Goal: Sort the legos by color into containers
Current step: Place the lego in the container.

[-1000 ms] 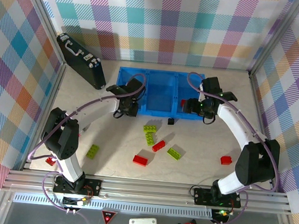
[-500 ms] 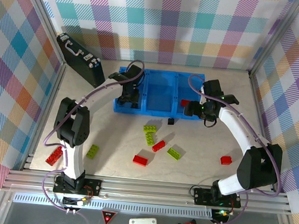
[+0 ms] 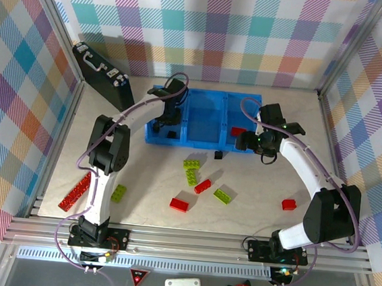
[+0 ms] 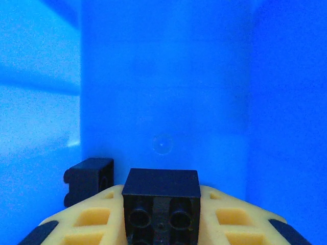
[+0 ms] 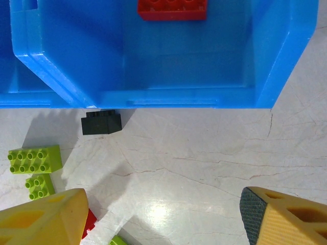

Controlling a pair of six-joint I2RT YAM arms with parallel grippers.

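Brick black, pinched by left claw, inside blue bin.

The pale table bears the blue bin, a black briefcase; loose legos too.

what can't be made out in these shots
Top external: left compartment of the blue bin, partly under the left gripper.
Right wrist: red lego mostly behind a finger of the right gripper; green lego cut by the bottom edge.
Left wrist: held black lego, cut by the bottom edge.

First brick in bin; second brick just before bin.
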